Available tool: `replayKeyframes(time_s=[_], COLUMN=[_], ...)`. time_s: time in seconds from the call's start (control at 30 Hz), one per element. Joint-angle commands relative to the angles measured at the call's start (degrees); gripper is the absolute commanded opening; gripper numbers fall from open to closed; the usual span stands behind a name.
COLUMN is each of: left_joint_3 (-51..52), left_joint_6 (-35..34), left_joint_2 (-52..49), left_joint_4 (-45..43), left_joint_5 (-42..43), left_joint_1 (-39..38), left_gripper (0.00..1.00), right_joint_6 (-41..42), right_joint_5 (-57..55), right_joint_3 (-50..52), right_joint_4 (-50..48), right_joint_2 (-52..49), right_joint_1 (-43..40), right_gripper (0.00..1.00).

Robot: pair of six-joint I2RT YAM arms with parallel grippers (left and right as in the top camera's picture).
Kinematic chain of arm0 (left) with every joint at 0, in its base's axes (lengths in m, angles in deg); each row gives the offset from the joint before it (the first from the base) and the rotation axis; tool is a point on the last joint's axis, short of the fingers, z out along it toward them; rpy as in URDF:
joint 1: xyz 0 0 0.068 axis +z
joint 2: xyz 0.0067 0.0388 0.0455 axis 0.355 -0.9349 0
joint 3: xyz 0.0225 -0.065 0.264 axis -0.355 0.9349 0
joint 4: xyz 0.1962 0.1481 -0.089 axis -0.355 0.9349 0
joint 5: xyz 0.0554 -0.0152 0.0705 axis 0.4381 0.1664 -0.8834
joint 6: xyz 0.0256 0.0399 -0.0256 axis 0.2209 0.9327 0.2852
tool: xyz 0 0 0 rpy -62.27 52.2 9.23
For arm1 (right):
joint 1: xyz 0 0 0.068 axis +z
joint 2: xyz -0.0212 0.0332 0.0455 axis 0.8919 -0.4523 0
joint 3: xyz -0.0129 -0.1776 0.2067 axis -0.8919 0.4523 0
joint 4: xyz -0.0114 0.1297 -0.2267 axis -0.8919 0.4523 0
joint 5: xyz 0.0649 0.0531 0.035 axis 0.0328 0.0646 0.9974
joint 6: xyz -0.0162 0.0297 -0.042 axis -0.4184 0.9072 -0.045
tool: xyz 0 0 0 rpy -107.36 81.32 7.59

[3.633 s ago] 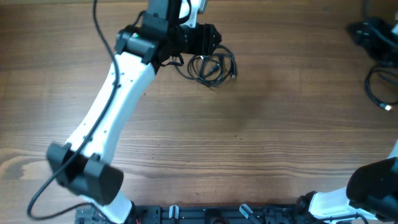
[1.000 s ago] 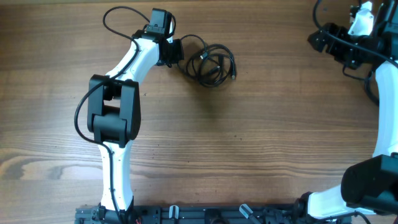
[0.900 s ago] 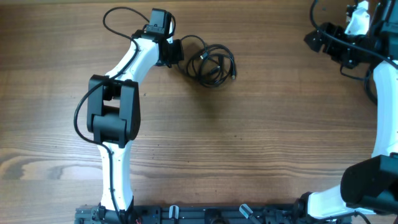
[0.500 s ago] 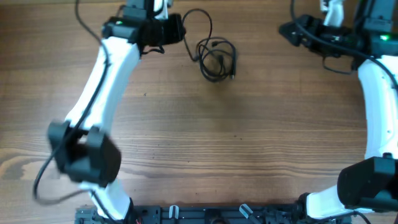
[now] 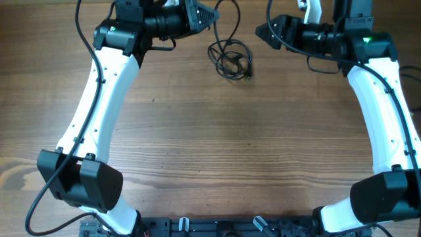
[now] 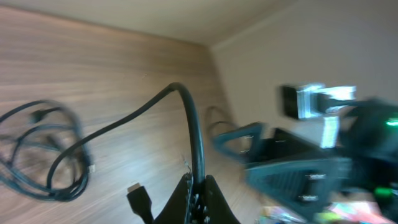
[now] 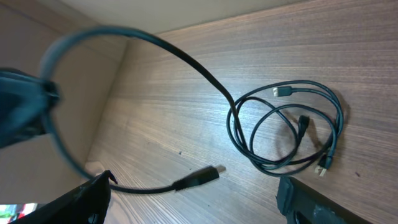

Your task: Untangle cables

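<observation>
The cables (image 5: 230, 58) lie as a small bundle of black loops on the wooden table, at the back near the middle. One cord (image 5: 235, 20) rises out of the bundle, and my left gripper (image 5: 212, 13) is shut on it just left of the loops. In the left wrist view my left gripper (image 6: 198, 182) pinches that cord (image 6: 186, 106) close to its plug (image 6: 140, 198). My right gripper (image 5: 262, 29) hangs open just right of the bundle. In the right wrist view my right gripper (image 7: 194, 190) frames the plug (image 7: 200, 177), with the loops (image 7: 286, 130) beyond.
The table's far edge (image 7: 205, 22) meets a pale wall close behind the bundle. Both arms reach inward over the back of the table, the left arm (image 5: 99, 92) and the right arm (image 5: 385, 99). The base rail (image 5: 197, 227) runs along the front edge.
My left gripper has risen with the cord, drawing it up out of the bundle. My right gripper has moved left toward the loops. The bundle has slid a little.
</observation>
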Motion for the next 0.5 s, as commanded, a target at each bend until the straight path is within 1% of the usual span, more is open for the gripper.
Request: replayKeyframes(time_s=[0.0,0.03,0.1,0.23,0.27,0.37,0.47], left_joint_3=[-0.2,-0.2,-0.2,-0.2,-0.2,-0.2,-0.2], left_joint_6=[-9.0,-10.6,-16.5,-30.0,-32.2,-40.7,-48.9], left_joint_2=[1.7,1.9,2.4,2.6,2.6,2.6,2.6], left_joint_4=[-7.3,-9.2,-15.3,-28.3,-30.6,-41.4,-49.3], left_joint_5=[12.1,13.5,16.9,19.7,19.7,18.9,15.0], left_joint_1=[2.3,2.7,3.7,4.8,4.8,4.9,4.8], left_gripper=[0.04,0.04,0.04,0.04,0.04,0.04,0.04], right_joint_6=[0.5,0.4,0.4,0.4,0.4,0.2,-0.5], right_joint_5=[-1.8,-1.8,-1.8,-1.8,-1.8,-1.8,-1.8], right_joint_3=[0.5,0.5,0.5,0.5,0.5,0.5,0.5], right_joint_4=[-0.3,-0.4,-0.8,-2.2,-2.4,-2.4,-2.3], right_joint_2=[-0.8,-0.8,-0.8,-0.8,-0.8,-0.9,-1.6], right_joint_1=[0.2,0.2,0.2,0.2,0.2,0.2,0.2], right_gripper=[0.87,0.87,0.88,0.88,0.88,0.88,0.88])
